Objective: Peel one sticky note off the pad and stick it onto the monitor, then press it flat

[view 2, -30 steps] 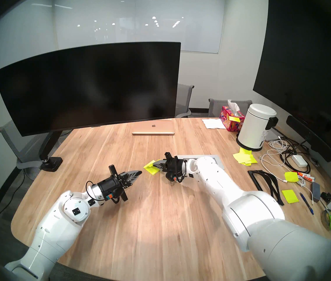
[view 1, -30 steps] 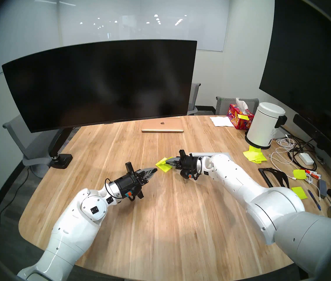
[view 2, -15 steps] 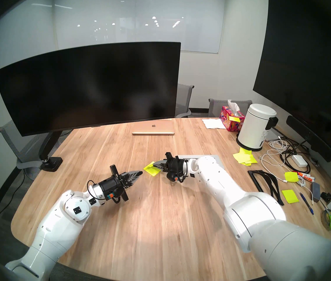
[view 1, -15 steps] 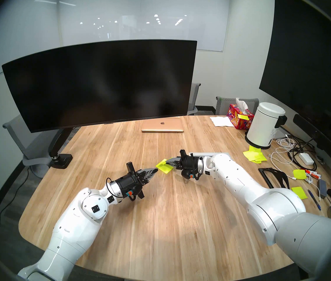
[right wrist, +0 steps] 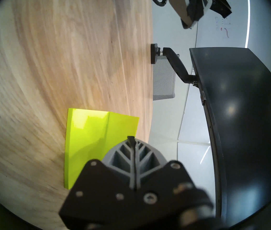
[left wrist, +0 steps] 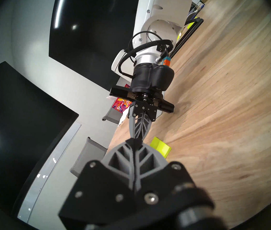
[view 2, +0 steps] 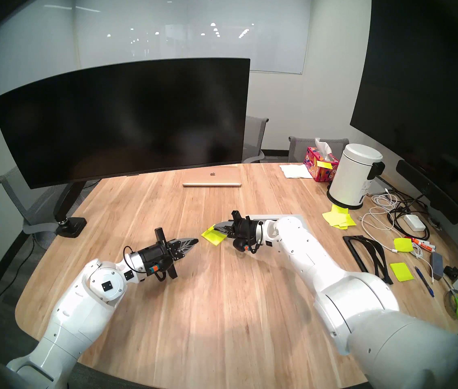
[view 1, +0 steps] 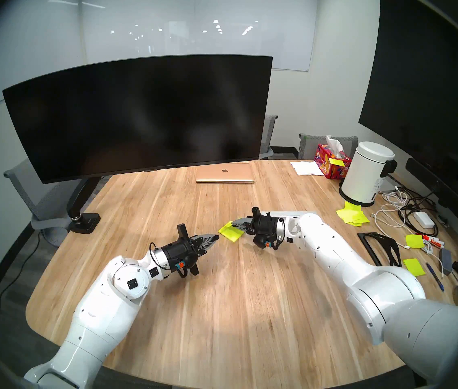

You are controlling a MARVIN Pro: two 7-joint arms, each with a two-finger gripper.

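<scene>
The neon yellow-green pad [view 1: 234, 234] [view 2: 216, 237] [right wrist: 85, 141] lies mid-table. Its top sticky note [view 1: 225, 227] [right wrist: 123, 126] is bent up at the far-left edge. My right gripper [view 1: 233, 224] [view 2: 215, 227] [right wrist: 131, 138] reaches over the pad from the right and is shut on that raised edge. Shut and holding nothing, my left gripper [view 1: 217, 236] [view 2: 196, 240] [left wrist: 134, 141] hovers just left of the pad's near corner; whether it touches it I cannot tell. The wide curved monitor [view 1: 138, 119] [view 2: 121, 121] [right wrist: 247, 125] stands dark behind, on its arm mount.
The monitor arm's base [view 1: 84, 221] is clamped at the table's left edge. A closed laptop [view 1: 225, 173] lies at the back. On the right are a tissue box [view 1: 331, 161], a white bin [view 1: 368, 173], a heap of yellow notes [view 1: 352, 215], cables [view 1: 401, 211] and a large flat screen [view 1: 424, 85].
Both grippers have shifted a little to the right and stay shut. The pad has slid right and slightly nearer along with the right gripper.
</scene>
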